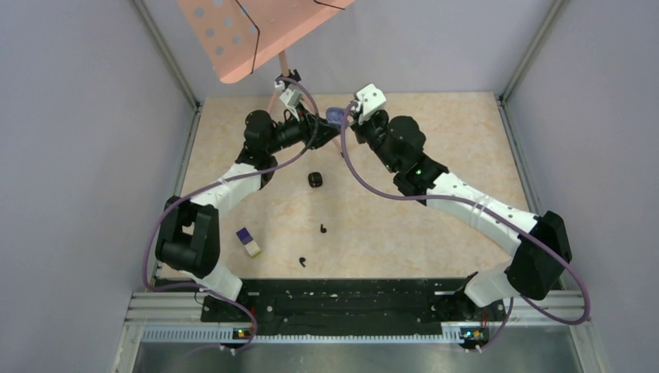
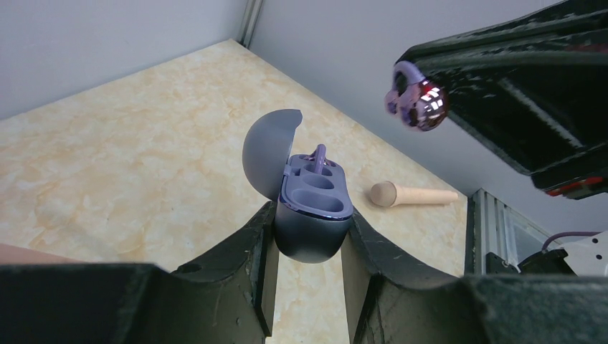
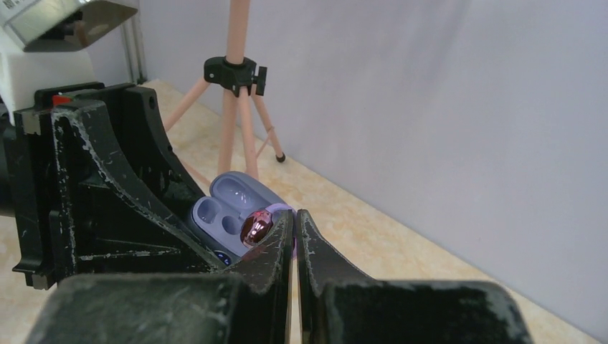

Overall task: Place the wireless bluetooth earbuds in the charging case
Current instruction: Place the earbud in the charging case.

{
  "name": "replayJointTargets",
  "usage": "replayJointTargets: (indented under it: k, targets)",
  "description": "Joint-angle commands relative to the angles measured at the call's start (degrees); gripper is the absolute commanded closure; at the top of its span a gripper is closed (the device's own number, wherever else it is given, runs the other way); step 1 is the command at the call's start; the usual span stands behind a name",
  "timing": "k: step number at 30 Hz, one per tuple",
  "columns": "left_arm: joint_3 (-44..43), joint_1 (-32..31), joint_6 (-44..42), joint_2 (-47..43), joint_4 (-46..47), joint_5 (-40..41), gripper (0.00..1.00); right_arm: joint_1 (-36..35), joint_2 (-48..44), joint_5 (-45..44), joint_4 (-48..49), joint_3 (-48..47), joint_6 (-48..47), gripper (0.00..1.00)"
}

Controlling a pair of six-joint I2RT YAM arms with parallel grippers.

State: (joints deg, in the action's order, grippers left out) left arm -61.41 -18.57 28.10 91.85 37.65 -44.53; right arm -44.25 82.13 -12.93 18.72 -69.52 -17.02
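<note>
My left gripper (image 2: 312, 218) is shut on the purple charging case (image 2: 313, 215) and holds it above the table with its lid open; the near slot is empty. A small purple piece (image 2: 319, 154) stands up at the far slot; I cannot tell if it is a bud. My right gripper (image 3: 294, 215) is shut on a pale purple earbud (image 3: 257, 227), just beside the case (image 3: 215, 211); the bud (image 2: 416, 100) hangs above and right of the case. In the top view both grippers meet at the case (image 1: 336, 116). Two black earbuds (image 1: 323, 228) (image 1: 302, 262) lie on the table.
A small black case (image 1: 315, 179) sits mid-table. A purple-and-cream block (image 1: 249, 242) lies near the left arm. A pink tripod (image 3: 233, 72) with a perforated board (image 1: 249, 31) stands at the back, one foot (image 2: 412, 193) near the case. Walls enclose the table.
</note>
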Motion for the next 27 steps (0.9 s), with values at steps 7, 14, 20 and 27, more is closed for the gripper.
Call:
replayJointTargets:
  k: [7,14,20,27]
  targets:
    - [-0.13,-0.42,-0.94,-4.06,5.53,-1.57,1.00,-1.77,2.03,-0.28,5.79,-2.40,6.64,1.00]
    - [0.47,-0.39,-0.60,-4.39,5.59,-1.79,1.00,-2.53,4.25,-0.26,7.55,-3.92,7.13,1.00]
    - [-0.19,-0.50,-0.06,-4.46,5.64,-2.48,1.00,-2.71,5.06,-0.36,8.66,-3.61,7.04,1.00]
    - [0.13,-0.50,-0.02,-4.72,5.68,-2.57,1.00,-3.02,5.72,-1.35,9.85,-3.35,5.49,1.00]
